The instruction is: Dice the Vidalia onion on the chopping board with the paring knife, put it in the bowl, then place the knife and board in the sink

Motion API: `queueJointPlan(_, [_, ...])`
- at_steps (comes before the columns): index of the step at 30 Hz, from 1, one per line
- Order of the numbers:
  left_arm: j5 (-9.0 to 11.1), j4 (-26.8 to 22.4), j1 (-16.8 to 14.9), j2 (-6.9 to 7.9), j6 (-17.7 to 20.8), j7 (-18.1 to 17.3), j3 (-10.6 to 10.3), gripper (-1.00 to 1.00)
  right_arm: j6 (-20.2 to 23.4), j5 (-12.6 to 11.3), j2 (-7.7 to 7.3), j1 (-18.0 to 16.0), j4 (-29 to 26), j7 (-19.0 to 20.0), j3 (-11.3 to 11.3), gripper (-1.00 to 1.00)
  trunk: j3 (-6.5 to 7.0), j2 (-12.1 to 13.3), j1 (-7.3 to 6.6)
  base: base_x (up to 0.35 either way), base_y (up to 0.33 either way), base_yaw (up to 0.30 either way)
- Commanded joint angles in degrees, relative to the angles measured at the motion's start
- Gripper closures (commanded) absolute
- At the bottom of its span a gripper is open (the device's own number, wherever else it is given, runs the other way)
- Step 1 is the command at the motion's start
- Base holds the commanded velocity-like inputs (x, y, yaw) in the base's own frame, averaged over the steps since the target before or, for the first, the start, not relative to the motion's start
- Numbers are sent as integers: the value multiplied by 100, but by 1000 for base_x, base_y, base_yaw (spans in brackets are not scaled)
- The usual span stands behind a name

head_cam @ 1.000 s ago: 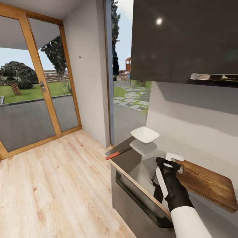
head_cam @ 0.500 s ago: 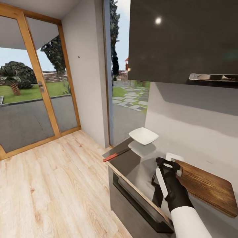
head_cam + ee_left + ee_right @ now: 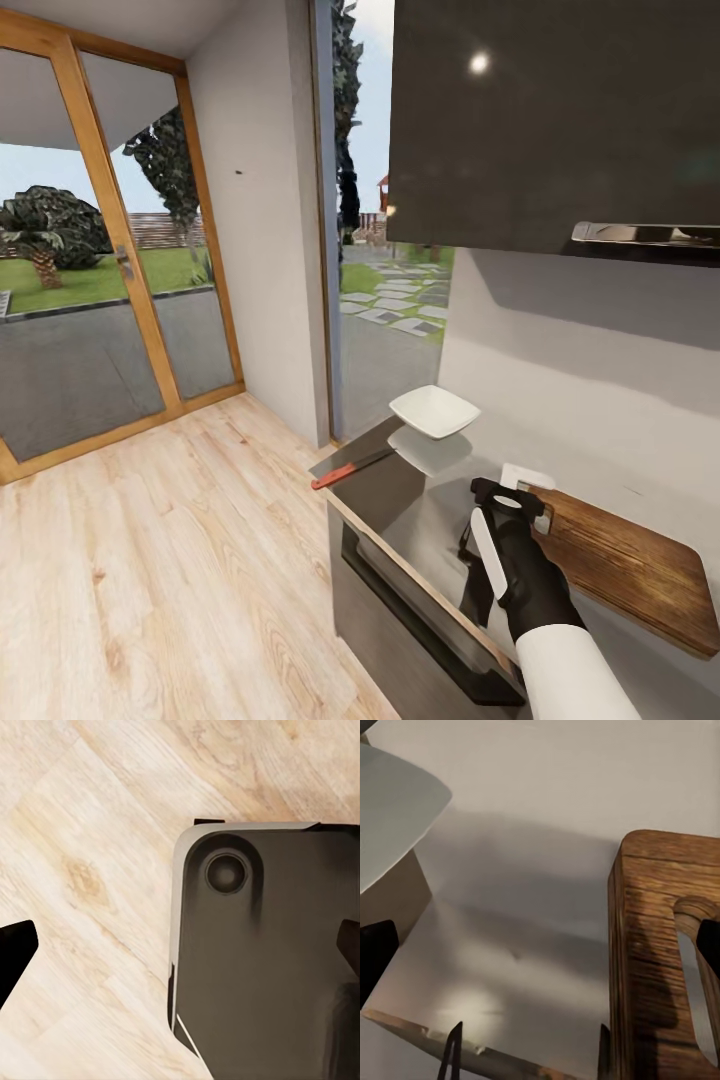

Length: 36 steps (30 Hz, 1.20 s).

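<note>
Glossy grey countertop (image 3: 400,490): shallow white bowl (image 3: 434,410), red-handled paring knife (image 3: 352,467), brown wooden chopping board (image 3: 625,565); right gripper (image 3: 508,497), fingers apart, at its slotted end.

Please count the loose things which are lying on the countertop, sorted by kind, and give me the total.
Bowl: 1, white
Paring knife: 1, red handle
Chopping board: 1, brown wood
Total: 3 things on the countertop
</note>
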Motion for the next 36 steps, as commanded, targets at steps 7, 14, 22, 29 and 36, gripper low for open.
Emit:
queueJointPlan(7, [11,12,-6,-2,-28,-1,14,-100,44,-481,-61,-4,-7,-10,-4,-100,-6,-5,1,0,-38,0])
queueJointPlan(14, [11,11,-7,-2,-27,-1,14,-100,251,-786,-239,-3,-7,0,-4,-100,-6,-5,1,0,-97,0])
queueJointPlan(22, [11,12,-7,3,-30,-1,14,-100,271,-840,-252,-4,-7,0,-4,-100,-6,-5,1,76,-123,0])
queueJointPlan(29, [11,11,-5,5,-31,-1,14,-100,274,-842,-252,-4,-7,0,-2,-100,-6,-5,1,59,-72,0])
queueJointPlan(36, [11,8,-4,6,-31,-1,14,-100,276,-842,-245,-4,-7,0,3,-100,-6,-5,1,7,-9,0])
